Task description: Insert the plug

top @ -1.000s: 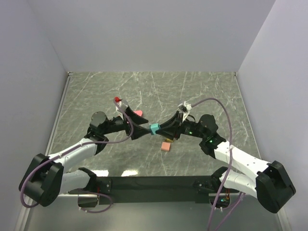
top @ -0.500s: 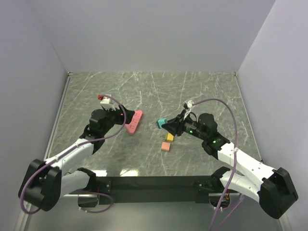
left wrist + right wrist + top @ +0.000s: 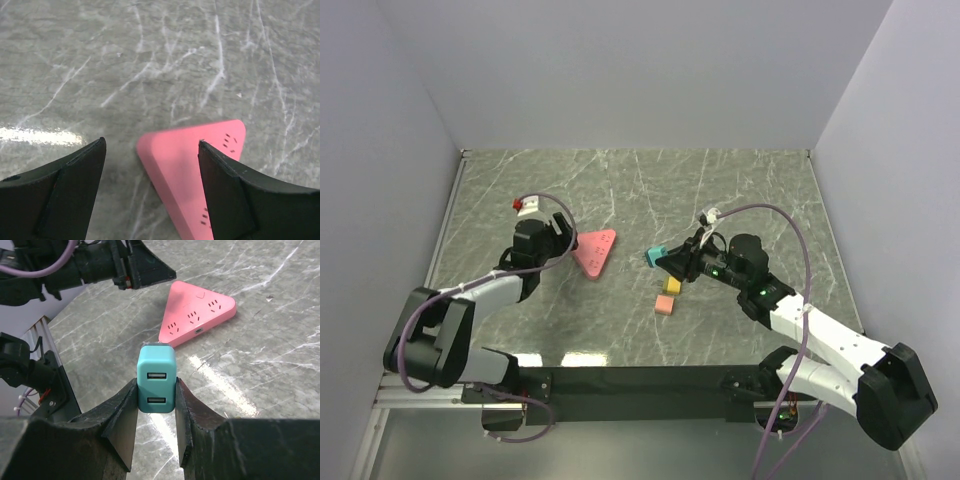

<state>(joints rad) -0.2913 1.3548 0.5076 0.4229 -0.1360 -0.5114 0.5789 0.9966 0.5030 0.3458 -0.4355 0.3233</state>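
**Plug in the right gripper's grasp, power strip flat on the table**

Here is the right gripper (image 3: 156, 390), and it is clamped hard on the teal plug (image 3: 156, 382). 1 finger presses each side, and the plug's face with 2 USB ports looks straight back at the wrist camera. From the top view the plug (image 3: 656, 256) sits at the tip of the right gripper (image 3: 667, 262), held above the marble-patterned table (image 3: 740, 190) near the centre. It is clear of the socket and not plugged in.

Over to the target: the pink triangular power strip (image 3: 197, 315) lies flat on the table, beyond the plug, and 3 groups of socket holes show on its top face. In the top view the power strip (image 3: 595, 250) is left of the plug, with bare table between them.

The left gripper (image 3: 151, 145) has its jaws spread wide and nothing between them. Its wrist camera looks down on 1 rounded corner of the power strip (image 3: 200, 170), which lies in the gap between the fingers. Whether a finger touches the strip, I cannot tell. From above, the left gripper (image 3: 563, 238) is just beside the strip's left edge.

2 small blocks lie near the right arm: a yellow block (image 3: 673, 285) and a pink block (image 3: 664, 305), close together.
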